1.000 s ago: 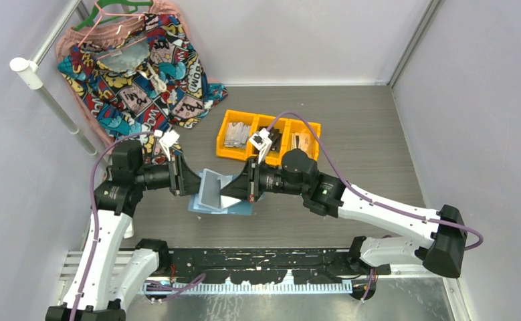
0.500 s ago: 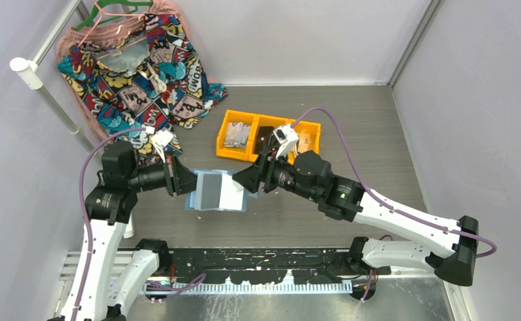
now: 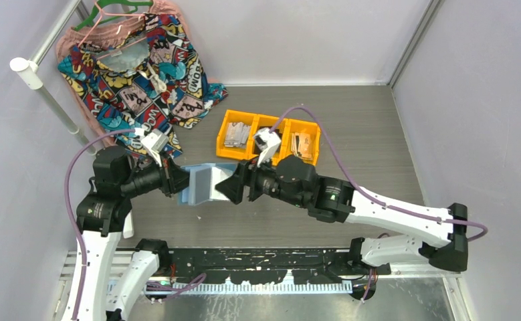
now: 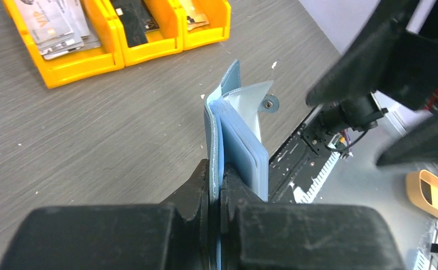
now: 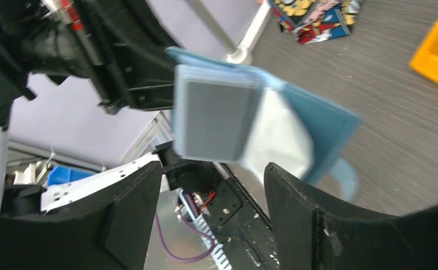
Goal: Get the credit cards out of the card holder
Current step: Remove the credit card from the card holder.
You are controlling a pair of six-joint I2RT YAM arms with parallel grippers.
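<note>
**Card holder gripped at one edge**

The left pincer (image 4: 215,174) clamps the near edge of the blue card holder (image 4: 236,129), held off the surface (image 4: 93,129) with its leaves fanned. The right pincer (image 5: 213,174) gapes wide just beyond, not touching it. Yellow bins (image 4: 64,64) sit farther back.

I'm working over a grey-brown wood-grain table (image 3: 371,134), and I can see two things on or above it. A row of three yellow bins (image 4: 81,66), joined side by side, sits flat near the middle of the surface. Left of the bins and further back, a comic-print garment (image 3: 144,73) hangs from hangers. Its nearest hem is just beside the bins' back-left corner, though I cannot tell if they touch. A white fleck (image 4: 272,65) marks the boards in front of the bins.
</note>
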